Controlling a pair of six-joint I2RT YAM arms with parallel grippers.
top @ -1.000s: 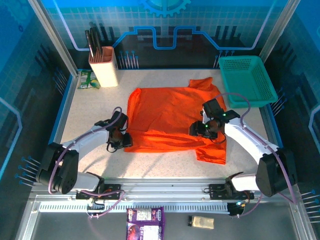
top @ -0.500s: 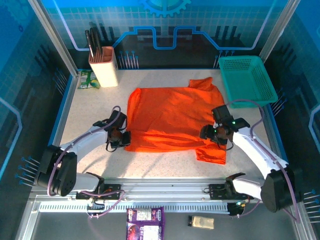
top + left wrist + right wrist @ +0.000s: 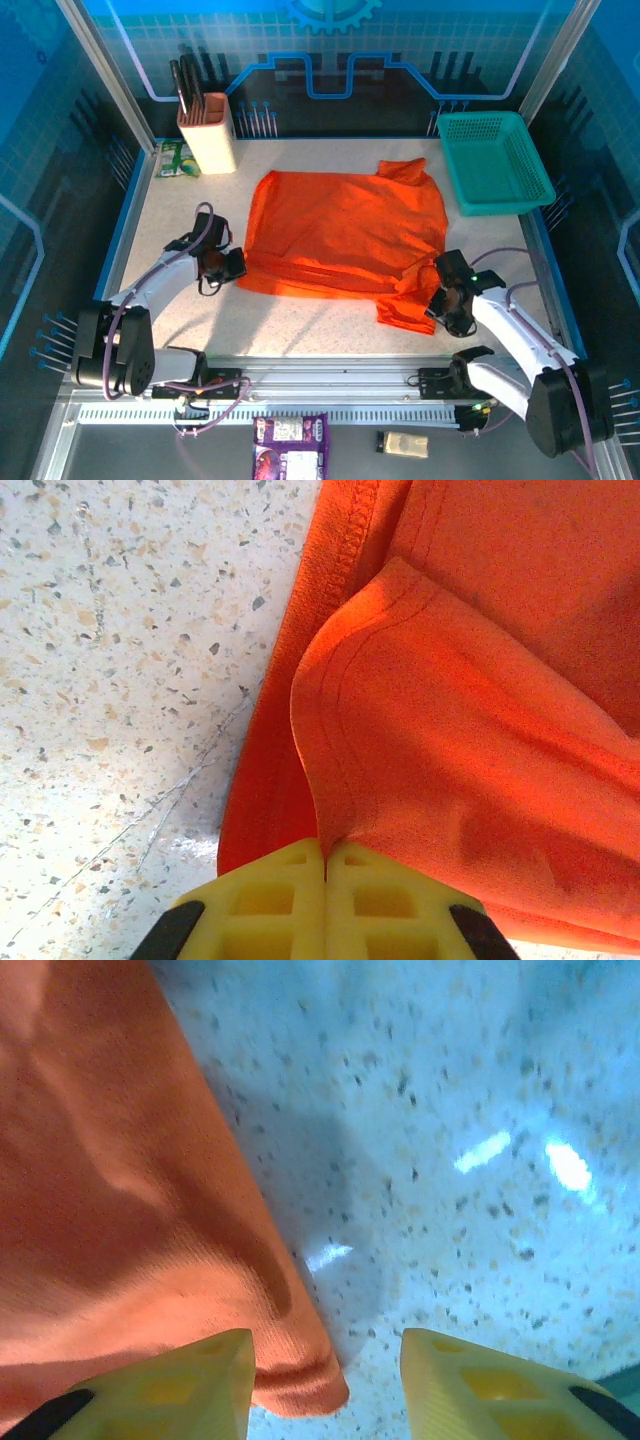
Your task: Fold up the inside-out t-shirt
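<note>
The inside-out t-shirt, plain bright orange, lies spread across the middle of the table. My left gripper is at its left edge. In the left wrist view the yellow jaws meet, shut on a raised fold of the hemmed cloth; the left gripper pinches that fold at its base. My right gripper stands by the bunched lower right sleeve. It is open. The sleeve's rounded edge lies between the fingers, close to the left one, with bare table by the right one.
A teal mesh basket stands at the back right. A beige knife block and a green packet are at the back left. Speckled table surface runs in front of the shirt.
The left gripper has shut on the shirt's left edge and drawn it leftward. The right arm has swung off the shirt toward the near right corner, its jaws narrowing. The lower right sleeve has bunched.
</note>
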